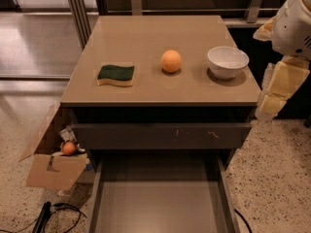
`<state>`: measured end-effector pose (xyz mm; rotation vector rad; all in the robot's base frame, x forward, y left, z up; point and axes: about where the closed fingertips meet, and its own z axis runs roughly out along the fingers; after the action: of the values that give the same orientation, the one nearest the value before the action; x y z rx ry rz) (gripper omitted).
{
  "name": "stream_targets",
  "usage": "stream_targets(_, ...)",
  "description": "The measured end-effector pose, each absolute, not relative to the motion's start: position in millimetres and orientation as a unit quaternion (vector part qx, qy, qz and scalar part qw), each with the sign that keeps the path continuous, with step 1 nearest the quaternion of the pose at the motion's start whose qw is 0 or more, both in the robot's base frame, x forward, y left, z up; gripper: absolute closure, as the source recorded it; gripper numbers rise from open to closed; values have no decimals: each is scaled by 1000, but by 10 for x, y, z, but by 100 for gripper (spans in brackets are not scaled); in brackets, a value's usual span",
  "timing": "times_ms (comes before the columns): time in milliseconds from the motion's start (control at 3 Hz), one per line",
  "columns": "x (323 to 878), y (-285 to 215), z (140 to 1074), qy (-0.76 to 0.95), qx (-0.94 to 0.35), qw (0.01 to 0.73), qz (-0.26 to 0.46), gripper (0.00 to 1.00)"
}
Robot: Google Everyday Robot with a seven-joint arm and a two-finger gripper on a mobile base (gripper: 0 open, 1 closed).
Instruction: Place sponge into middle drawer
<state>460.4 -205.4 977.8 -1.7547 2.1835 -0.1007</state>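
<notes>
One sponge (116, 74) is lying on the table (146, 38), at nine o'clock from one orange (171, 61). One bowl (227, 61) is sitting at the orange's three o'clock. The pincer (278, 89) is hanging beyond the table's three-o'clock edge, well apart from the sponge. The pincer is fully open. One drawer (160, 198) is standing open at six o'clock.

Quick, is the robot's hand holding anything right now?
Gripper, right of the cabinet top: fully open, holding nothing. The sponge lies on that top, away from it.

Orange (171, 61) mid countertop (160, 33), white bowl (228, 61) right of it; cardboard box (51, 171) on floor (274, 178) left; gripper (270, 103) beside countertop right edge.
</notes>
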Motion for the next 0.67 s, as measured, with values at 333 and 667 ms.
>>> stream_targets(333, 4971, -1800, 9776, 743, -640, 197, 2, 0)
stream_targets(667, 5310, -1548, 9839, 725, -639, 250, 60, 0)
